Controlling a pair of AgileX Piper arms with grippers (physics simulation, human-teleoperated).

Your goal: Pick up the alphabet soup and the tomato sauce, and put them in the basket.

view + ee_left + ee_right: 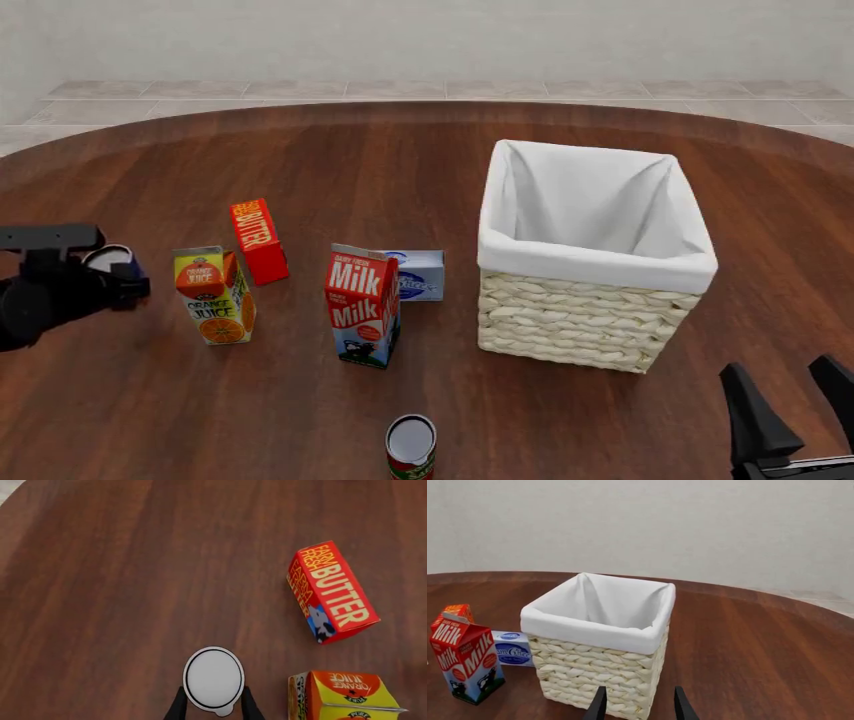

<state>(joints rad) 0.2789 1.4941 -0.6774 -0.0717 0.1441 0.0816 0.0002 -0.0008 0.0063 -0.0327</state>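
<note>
Just ahead of the right gripper (pixel 798 400), slightly toward the other arm, stands the basket (pixel 597 258), the biggest thing on the table (pixel 400 150). Its white lining shows bare down the walls; nothing lies in the part of it I can see, so neither can is delivered yet. That right claw hangs with its fingers spread and nothing between them.

The cartons come next in size. A milk carton (pixel 363 305) and an orange juice carton (pixel 215 294) stand upright between the two arms, and a red butter box (pixel 259 240) stands just beyond the juice. A small pale blue box (pixel 418 275) sits behind the milk.

Smallest are the cans. The tomato sauce (pixel 411 447) stands alone, well off to the left of the right claw and untouched. The alphabet soup (pixel 213 678) sits right between the left gripper (pixel 213 707) fingers, silvery top up; from the wrist view the fingers flank it closely, but I cannot tell whether they actually clamp it.

I'd judge the soup grasp is the step in hand. Next it needs a firm squeeze, a lift clear of the juice carton, then a carry across to the basket.
</note>
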